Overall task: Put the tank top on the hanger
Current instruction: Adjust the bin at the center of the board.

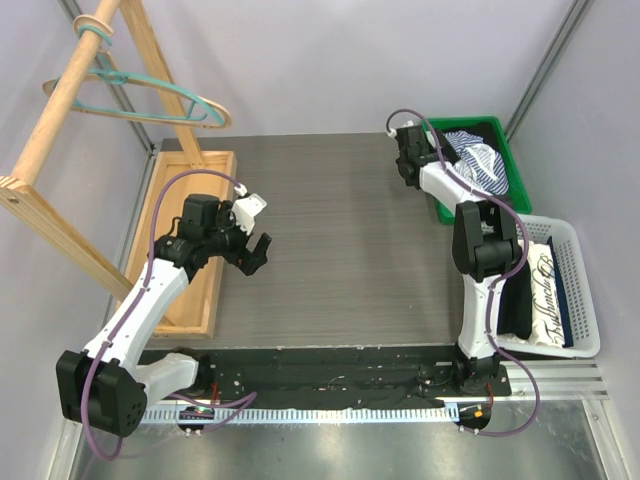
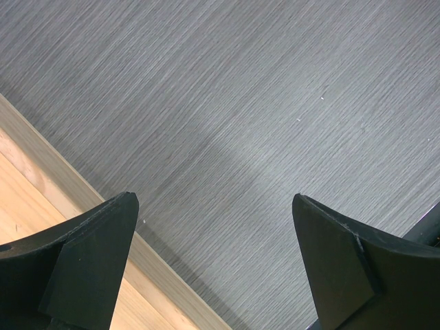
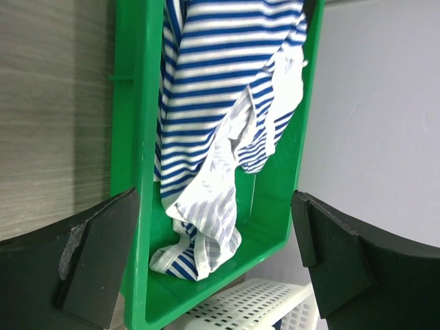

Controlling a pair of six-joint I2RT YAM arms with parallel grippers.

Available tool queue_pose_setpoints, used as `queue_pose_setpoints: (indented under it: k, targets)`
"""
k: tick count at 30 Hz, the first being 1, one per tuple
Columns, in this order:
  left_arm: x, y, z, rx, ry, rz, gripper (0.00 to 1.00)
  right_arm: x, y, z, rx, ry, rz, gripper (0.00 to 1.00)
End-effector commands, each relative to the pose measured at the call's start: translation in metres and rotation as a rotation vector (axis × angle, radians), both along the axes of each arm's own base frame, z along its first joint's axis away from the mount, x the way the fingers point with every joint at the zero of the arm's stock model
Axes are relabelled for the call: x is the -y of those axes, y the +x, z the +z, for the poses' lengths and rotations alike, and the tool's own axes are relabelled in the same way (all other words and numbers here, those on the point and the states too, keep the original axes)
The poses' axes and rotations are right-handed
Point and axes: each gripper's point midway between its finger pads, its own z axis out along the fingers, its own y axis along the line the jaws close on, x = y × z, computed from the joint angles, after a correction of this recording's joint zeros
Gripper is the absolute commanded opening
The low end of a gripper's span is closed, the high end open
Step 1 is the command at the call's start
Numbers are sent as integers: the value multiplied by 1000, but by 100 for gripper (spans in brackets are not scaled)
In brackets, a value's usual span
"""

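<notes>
Your right claw is spread wide and empty over the green bin where the tank top lies bunched, so I'd pinch white trim near a shoulder, not mid-fabric; your left claw is spread too, far from the bin, nearer the hanger.

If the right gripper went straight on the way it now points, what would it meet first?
Most likely the striped tank top lying in the green bin; it shows between the open jaws of the right gripper. Depth is unclear, so the bin's rim could come first.
</notes>
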Motion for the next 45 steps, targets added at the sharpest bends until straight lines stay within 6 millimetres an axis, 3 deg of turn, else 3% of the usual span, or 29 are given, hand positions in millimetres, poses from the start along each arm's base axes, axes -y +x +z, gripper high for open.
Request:
queue_pose_setpoints:
  k: [1,5,12,16,23,30,33,34,37,38,41,42,45]
  targets:
    - [3,3,8,34,-23,-9,100,-18,21,14,74,34,12,100]
    - [2,3,9,33,-24,-5,100,-18,35,1,73,6,-22,100]
    - [1,3,9,33,-24,-1,100,-9,52,-2,108,-35,-89,100]
    - [1,4,9,33,-24,0,100,4,56,2,133,-45,-133,100]
    - [2,3,8,29,-26,-5,100,47,60,2,150,-61,-221,100]
    - [2,3,7,26,-26,-7,100,70,64,1,150,-59,-249,100]
    - [2,4,7,23,-25,-5,100,55,63,-8,101,25,-178,100]
    - [2,3,6,21,-26,-7,100,47,62,-1,105,63,-150,100]
    - [3,4,5,19,-25,-8,100,14,59,-6,68,183,-40,100]
    - [3,4,5,16,-25,-7,100,2,58,8,82,234,8,100]
    - [2,5,5,14,-26,-4,100,-19,52,18,85,334,57,100]
    - [2,5,5,17,-24,-4,100,-24,51,32,108,366,71,100]
    - [2,4,5,15,-23,-4,100,-21,52,59,174,401,48,100]
